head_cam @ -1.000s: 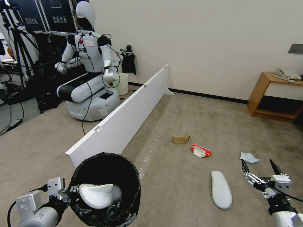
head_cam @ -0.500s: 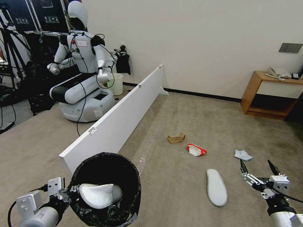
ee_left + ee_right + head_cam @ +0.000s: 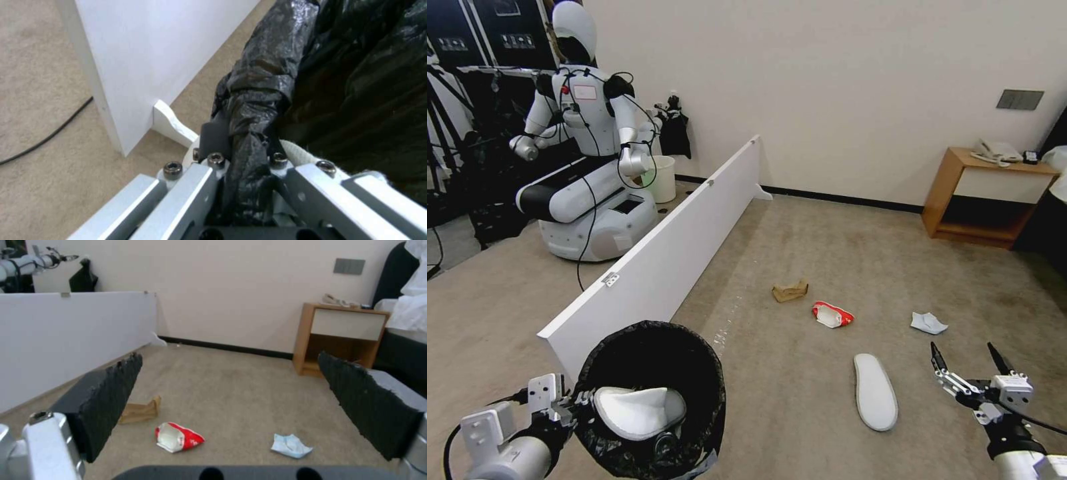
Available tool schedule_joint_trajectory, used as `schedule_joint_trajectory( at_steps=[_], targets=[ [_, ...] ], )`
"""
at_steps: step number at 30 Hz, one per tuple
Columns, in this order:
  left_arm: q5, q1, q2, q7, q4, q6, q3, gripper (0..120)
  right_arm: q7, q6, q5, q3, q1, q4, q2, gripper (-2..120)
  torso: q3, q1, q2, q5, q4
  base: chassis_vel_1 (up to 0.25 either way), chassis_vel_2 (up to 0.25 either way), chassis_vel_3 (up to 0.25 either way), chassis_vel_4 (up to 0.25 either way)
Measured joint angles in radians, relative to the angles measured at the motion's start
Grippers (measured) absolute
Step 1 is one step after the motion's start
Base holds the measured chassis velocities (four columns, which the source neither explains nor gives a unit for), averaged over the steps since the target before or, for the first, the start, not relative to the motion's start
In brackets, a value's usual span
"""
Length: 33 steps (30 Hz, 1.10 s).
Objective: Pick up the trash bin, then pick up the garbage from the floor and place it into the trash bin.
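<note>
Black crinkled plastic is lining the trash bin point(image 3: 650, 393), and your left pincer point(image 3: 564, 408) is pinching its rim at the lower left, with one white slipper point(image 3: 639, 411) lying inside. Compared with a second ago, the whole view is shifting leftward; the camera is turning, not the litter. On the carpet you are seeing one slipper point(image 3: 874, 391) pointing away from you, one brown paper scrap point(image 3: 790, 291), one red-white packet point(image 3: 832, 314) and one pale blue mask point(image 3: 928, 323). Your right pincer point(image 3: 966, 363) is hanging spread just beside the slipper.

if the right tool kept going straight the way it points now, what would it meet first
Probably nothing soon. The right tool is open and points level across the carpet. The red-white packet and blue mask lie below that line, so it would likely pass over them toward the far wall, though depth is uncertain.
</note>
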Motion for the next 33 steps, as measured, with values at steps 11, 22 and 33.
schedule_joint_trajectory(
  at_steps=[11, 22, 33],
  targets=[
    [-0.007, -0.002, 0.003, -0.001, -0.007, 0.000, -0.002, 1, -0.008, -0.005, 0.013, -0.001, -0.004, 0.005, 0.007, 100, 0.000, 0.000, 0.000, 0.0000, 0.0000, 0.000, 0.000, 0.000, 0.000],
    [-0.009, -0.004, 0.004, -0.002, -0.009, 0.000, -0.001, 1, -0.023, -0.011, 0.022, -0.003, -0.008, 0.006, 0.015, 100, 0.000, 0.000, 0.000, 0.0000, 0.0000, 0.000, 0.000, 0.000, 0.000],
    [-0.010, -0.004, 0.000, -0.005, -0.011, 0.000, -0.002, 1, -0.033, -0.018, 0.038, -0.004, -0.002, 0.001, 0.015, 100, 0.000, 0.000, 0.000, 0.0000, 0.0000, 0.000, 0.000, 0.000, 0.000]
  ],
)
